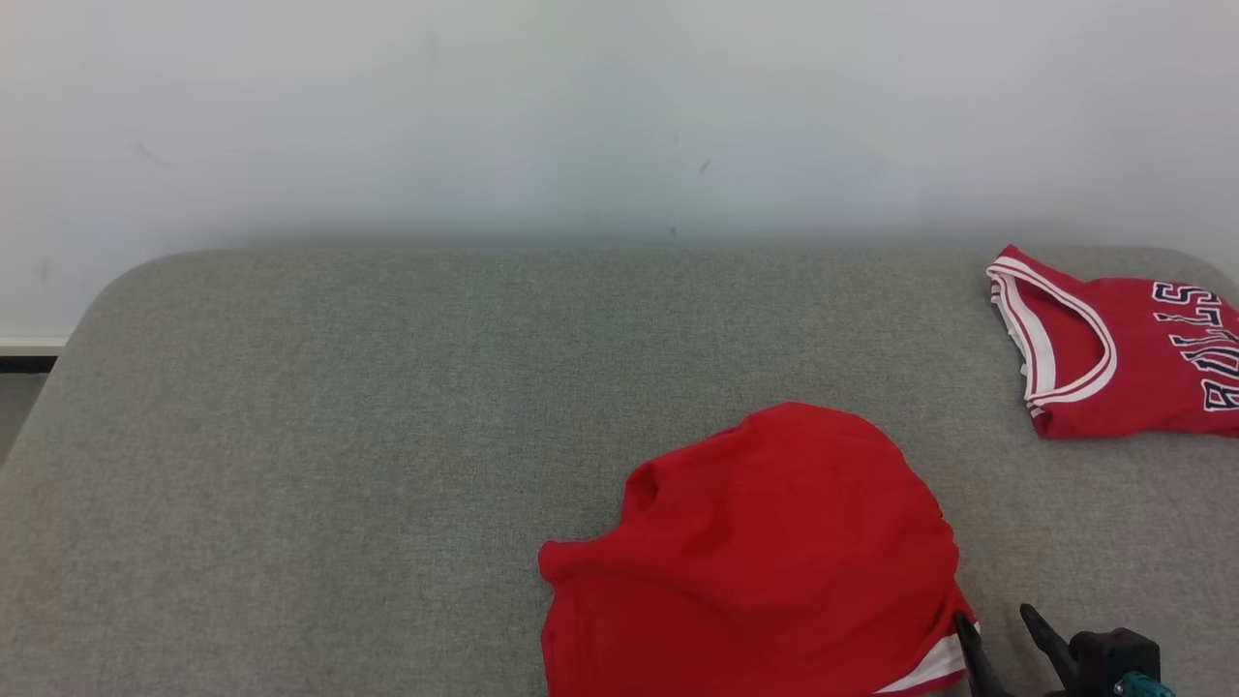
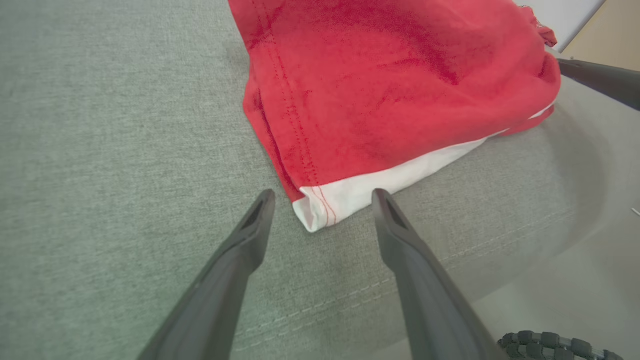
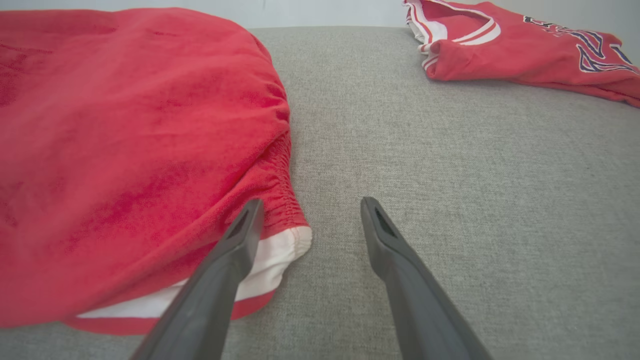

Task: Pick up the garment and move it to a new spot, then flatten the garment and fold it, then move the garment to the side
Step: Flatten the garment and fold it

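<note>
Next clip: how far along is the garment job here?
Done: nothing clearly; the rumpled red garment with white trim lies unfolded on the grey fabric surface. A red lettered jersey lies apart at the right. In hand: left gripper and right gripper, both open, poised at the garment's white-trimmed corners, gripping nothing. Left: pick up, reposition, flatten, fold, move aside.

The left hand (image 2: 323, 194) and right hand (image 3: 312, 201) spread wide.

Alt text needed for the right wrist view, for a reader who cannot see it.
The right claw, open, points at the white-trimmed edge of a crumpled red garment on a gray padded surface. A second red jersey with lettering lies apart at upper right.
</note>
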Robot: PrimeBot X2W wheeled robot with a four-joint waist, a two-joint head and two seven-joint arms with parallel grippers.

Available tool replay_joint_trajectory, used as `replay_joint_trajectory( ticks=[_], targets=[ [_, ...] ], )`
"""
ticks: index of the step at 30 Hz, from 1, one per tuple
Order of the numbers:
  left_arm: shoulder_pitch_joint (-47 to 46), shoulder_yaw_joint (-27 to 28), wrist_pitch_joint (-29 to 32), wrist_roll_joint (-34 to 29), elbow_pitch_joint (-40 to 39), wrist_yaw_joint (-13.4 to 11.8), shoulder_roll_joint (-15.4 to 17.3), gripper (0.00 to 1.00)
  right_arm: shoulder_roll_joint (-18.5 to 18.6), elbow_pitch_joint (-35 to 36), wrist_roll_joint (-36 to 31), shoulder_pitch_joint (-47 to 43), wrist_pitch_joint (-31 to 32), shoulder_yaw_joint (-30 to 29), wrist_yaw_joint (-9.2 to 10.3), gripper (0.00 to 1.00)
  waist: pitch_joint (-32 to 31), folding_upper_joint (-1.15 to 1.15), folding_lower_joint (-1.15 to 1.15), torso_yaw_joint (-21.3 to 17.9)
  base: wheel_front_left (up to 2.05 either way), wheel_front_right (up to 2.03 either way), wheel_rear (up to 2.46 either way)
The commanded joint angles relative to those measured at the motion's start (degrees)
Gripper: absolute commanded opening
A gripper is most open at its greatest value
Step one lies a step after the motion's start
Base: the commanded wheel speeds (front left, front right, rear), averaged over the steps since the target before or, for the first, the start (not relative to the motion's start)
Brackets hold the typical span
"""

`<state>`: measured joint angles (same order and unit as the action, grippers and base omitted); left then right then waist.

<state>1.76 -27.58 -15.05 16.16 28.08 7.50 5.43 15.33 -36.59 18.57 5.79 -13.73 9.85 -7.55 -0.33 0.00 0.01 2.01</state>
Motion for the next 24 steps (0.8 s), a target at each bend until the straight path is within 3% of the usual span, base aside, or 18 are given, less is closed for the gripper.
replay_joint_trajectory(
  ticks=[1,13,14,15,16,20,24],
  targets=[
    [-1.1,-0.79,-0.17,0.43,1.0,-0.06,0.11,1.0,0.47,-1.14,0.73,1.19,-0.54,0.62,0.15,1.0,0.42,0.0,-0.01,-0.16,0.0,0.0,0.0],
    [-7.57,-5.18,-0.16,4.95,9.24,-0.06,-1.09,1.0,0.47,-12.24,5.33,8.76,-0.8,8.83,0.15,1.0,3.86,0.0,-0.01,1.07,0.0,0.0,0.0],
    [-7.97,-5.59,-0.15,5.42,10.0,-0.06,-1.27,0.71,0.24,-12.68,5.83,9.06,-0.87,9.65,0.15,1.0,3.97,0.0,-0.01,1.17,0.0,0.0,0.0],
    [-8.4,-5.93,-0.15,5.84,10.59,-0.06,-1.42,0.27,0.04,-13.07,6.3,9.08,-0.82,10.6,0.14,0.29,4.05,0.0,-0.01,1.26,0.0,0.0,0.0],
    [-8.78,-6.29,-0.15,6.24,11.05,-0.06,-1.56,0.0,-0.03,-13.28,7.01,9.08,-0.89,11.22,0.11,0.0,4.08,0.0,-0.01,1.36,0.0,0.0,0.0],
    [-9.24,-6.82,-0.15,7.26,11.04,-0.06,-2.01,0.0,0.82,-11.97,8.81,7.62,-1.21,11.89,0.08,0.0,3.53,0.0,-0.01,1.91,0.0,0.0,0.0],
    [-8.08,-4.48,-0.17,7.31,8.39,-0.06,-2.09,0.0,1.74,-4.27,8.66,4.82,-1.39,9.88,0.08,0.0,2.78,0.0,-0.01,2.07,0.0,0.0,0.0]
  ],
)
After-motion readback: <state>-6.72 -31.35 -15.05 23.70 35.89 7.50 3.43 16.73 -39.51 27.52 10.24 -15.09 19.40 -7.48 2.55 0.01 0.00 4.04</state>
